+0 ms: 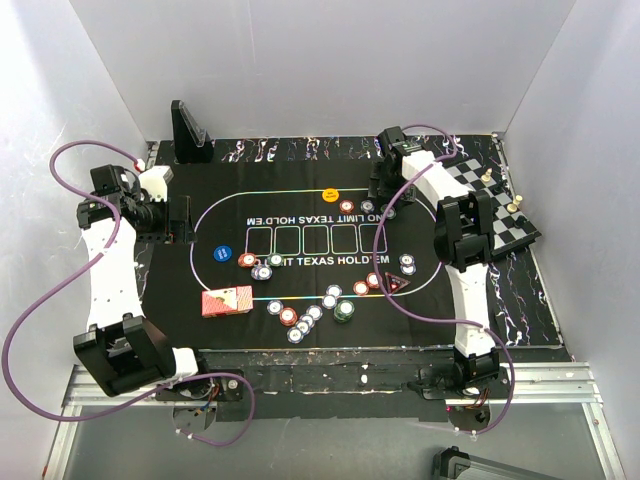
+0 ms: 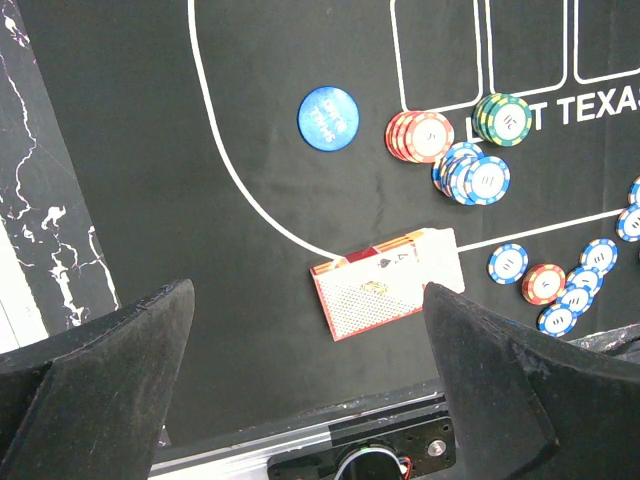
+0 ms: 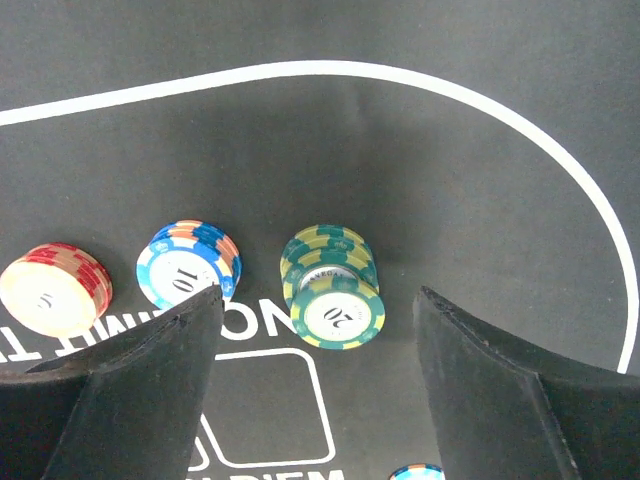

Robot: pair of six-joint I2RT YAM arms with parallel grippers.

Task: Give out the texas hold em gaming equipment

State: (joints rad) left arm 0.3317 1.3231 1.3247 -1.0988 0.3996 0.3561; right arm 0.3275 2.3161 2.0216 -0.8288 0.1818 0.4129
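In the right wrist view my right gripper (image 3: 318,297) stands open above the mat, its fingers on either side of a green chip stack (image 3: 330,285) without touching it. The stack's top chip is slid off toward the camera. A blue stack (image 3: 188,265) and a red stack (image 3: 55,288) sit to its left. My left gripper (image 2: 308,290) is open and empty, hovering above the red-backed cards (image 2: 385,280). Beyond them lie a blue round button (image 2: 326,118), red (image 2: 420,136), green (image 2: 502,118) and blue (image 2: 472,175) stacks. The yellow button (image 1: 330,192) and the dark triangular marker (image 1: 398,285) lie on the mat.
A chessboard (image 1: 495,205) with pieces sits at the far right beside the right arm. A black stand (image 1: 188,132) is at the back left. Loose chips (image 1: 305,315) are scattered near the mat's front edge. White walls enclose three sides.
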